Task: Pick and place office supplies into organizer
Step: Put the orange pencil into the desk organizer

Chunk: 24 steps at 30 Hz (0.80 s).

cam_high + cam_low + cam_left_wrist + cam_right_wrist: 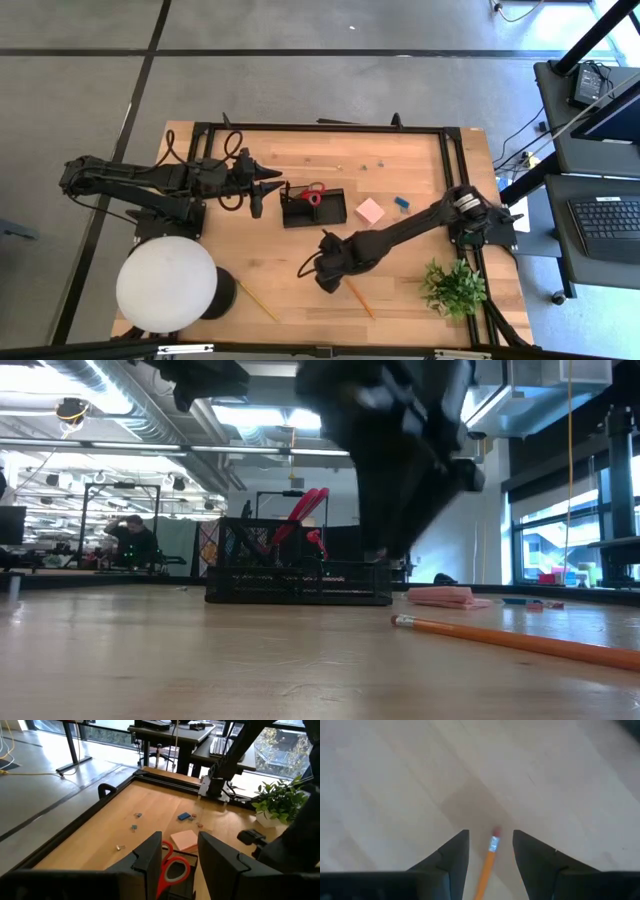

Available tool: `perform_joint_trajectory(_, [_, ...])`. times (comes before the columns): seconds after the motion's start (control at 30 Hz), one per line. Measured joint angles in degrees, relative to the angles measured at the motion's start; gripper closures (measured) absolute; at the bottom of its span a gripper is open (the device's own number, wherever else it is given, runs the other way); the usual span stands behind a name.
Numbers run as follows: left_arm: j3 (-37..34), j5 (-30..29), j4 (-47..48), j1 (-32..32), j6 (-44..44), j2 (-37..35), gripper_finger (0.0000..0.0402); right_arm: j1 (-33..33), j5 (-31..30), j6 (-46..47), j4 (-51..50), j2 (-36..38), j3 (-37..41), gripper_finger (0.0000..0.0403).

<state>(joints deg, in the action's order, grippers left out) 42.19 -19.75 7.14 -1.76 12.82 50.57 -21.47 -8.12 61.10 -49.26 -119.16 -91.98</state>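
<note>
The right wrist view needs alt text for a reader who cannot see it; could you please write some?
The right gripper hangs just above bare pale wooden table, its two dark fingers open either side of an orange pencil, whose eraser end points forward between them.

My dark arm (400, 450) comes down from above and fills the upper middle, blurred and close, so I cannot make out my fingers there. Behind it on the pale wooden table (200, 660) stands the black mesh organizer tray (298, 582), with red-handled scissors (300, 515) leaning upright out of it. Right of the tray lies a flat pink sticky-note block (440, 596). Nearer, an orange-yellow wooden pencil (520, 640) lies across the right foreground, eraser end toward the middle. A person (135, 542) sits far back.
</note>
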Motion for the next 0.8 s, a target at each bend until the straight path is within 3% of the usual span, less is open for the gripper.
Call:
perform_joint_trajectory(0.27, [0.0, 0.1, 1.4, 0.0, 0.1, 0.0, 0.0281, -0.2, 2.2, 0.0, -0.5, -4.4, 0.0, 0.0246])
perform_joint_trajectory(0.8, [0.0, 0.1, 2.3, 0.0, 0.0, 0.0, 0.0281, 0.0, 4.6, -1.7, 0.2, -6.5, -0.1, 0.0246])
